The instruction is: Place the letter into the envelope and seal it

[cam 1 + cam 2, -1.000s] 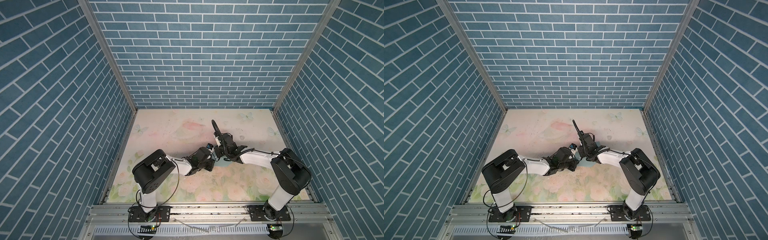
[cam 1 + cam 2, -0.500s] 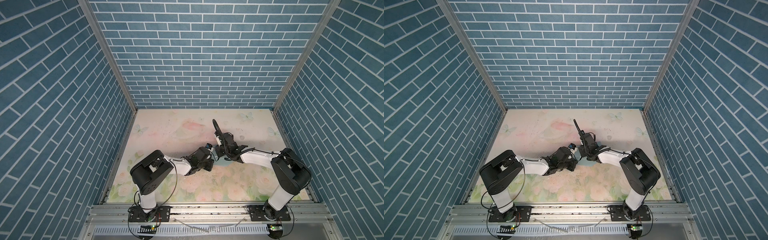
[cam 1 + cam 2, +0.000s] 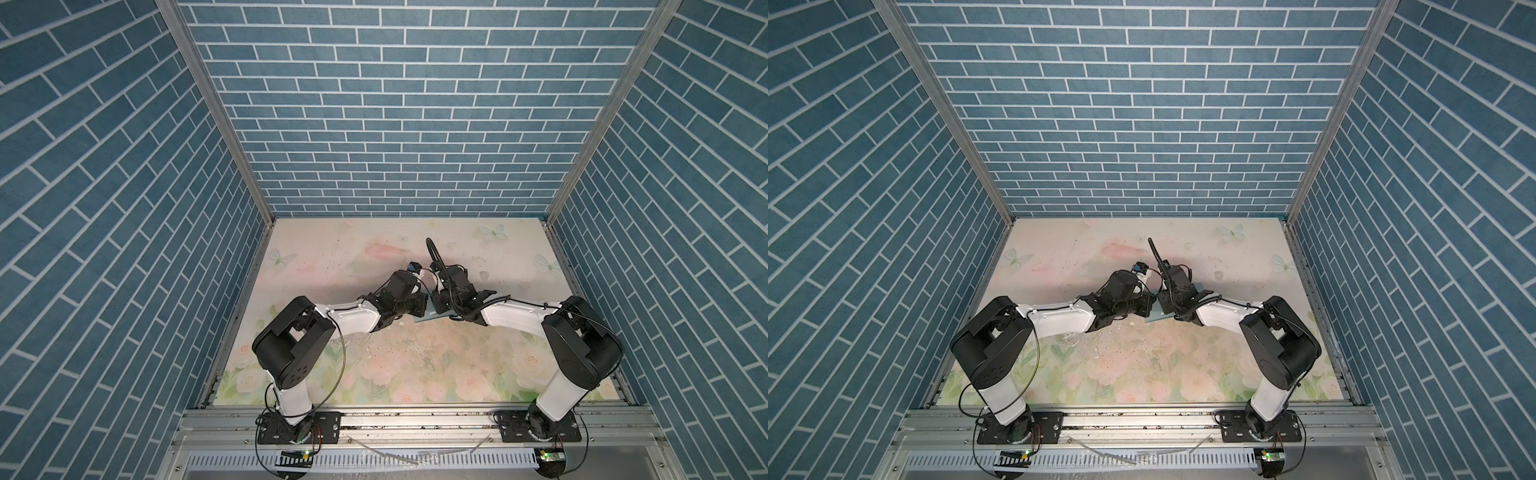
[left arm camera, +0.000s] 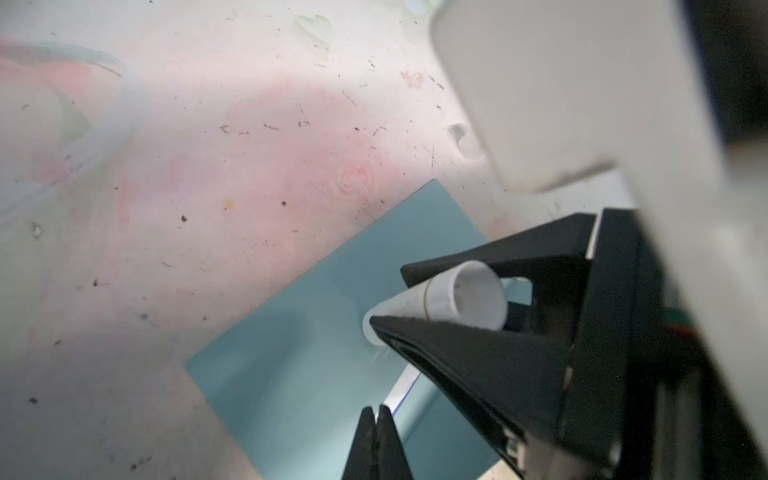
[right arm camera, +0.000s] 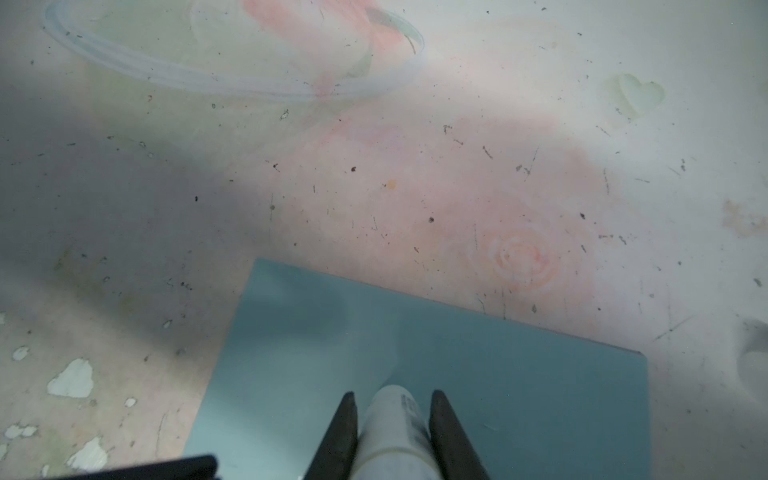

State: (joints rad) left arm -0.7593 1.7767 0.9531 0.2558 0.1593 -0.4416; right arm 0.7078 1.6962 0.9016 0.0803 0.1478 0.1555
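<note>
The teal envelope [image 4: 291,374] [image 5: 519,395] lies flat on the floral table, and in both top views only a corner of it [image 3: 428,318] [image 3: 1156,318] shows between the two wrists. A thin white strip, with a dark blue edge, runs from the envelope to my left gripper's tips. My left gripper [image 4: 376,409] [image 3: 422,305] is shut, its tips above the envelope with that strip between them. My right gripper [image 5: 392,395] [image 3: 436,307] is shut on a white glue stick [image 5: 392,428] [image 4: 457,299], whose tip touches the envelope.
The floral table mat [image 3: 374,257] is scuffed and speckled, with chipped patches [image 5: 70,380] near the envelope. Blue brick-pattern walls [image 3: 395,124] close in the back and both sides. A metal rail [image 3: 415,415] runs along the front.
The left arm's elbow has drifted slightly to the left. Both grippers stay together at the envelope, and their grips are the same.
</note>
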